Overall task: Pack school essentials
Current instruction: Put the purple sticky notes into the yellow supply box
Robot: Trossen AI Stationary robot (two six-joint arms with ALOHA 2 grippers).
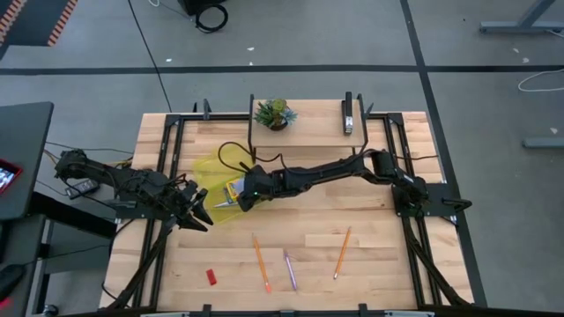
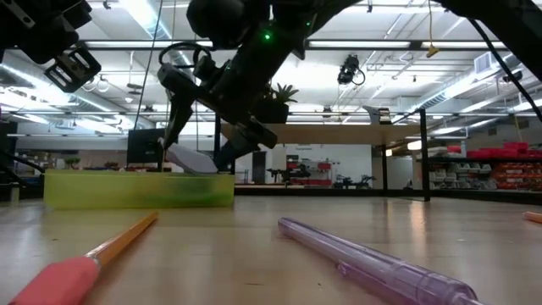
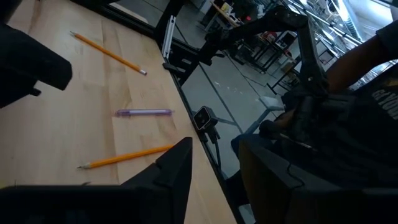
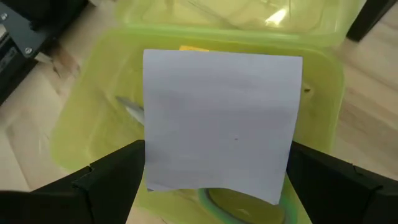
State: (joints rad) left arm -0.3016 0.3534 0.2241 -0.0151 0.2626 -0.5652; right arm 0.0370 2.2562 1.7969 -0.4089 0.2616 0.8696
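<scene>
From my station the room was bright under ceiling strip lights (image 2: 152, 17), which glared in the low view. The counter (image 1: 370, 238) showed only soft shadows, and the nearest purple pen (image 2: 373, 263) and pencil (image 2: 93, 258) were blurred.

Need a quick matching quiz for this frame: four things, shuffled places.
1. pale blue notepad
2. purple pen
3. red eraser
4. potted plant

a. far table edge, middle
b. between two orange pencils
c. held in right tool over the yellow-green box
d. near edge, left of the pencils

Pairs: 1-c, 2-b, 3-d, 4-a
</scene>
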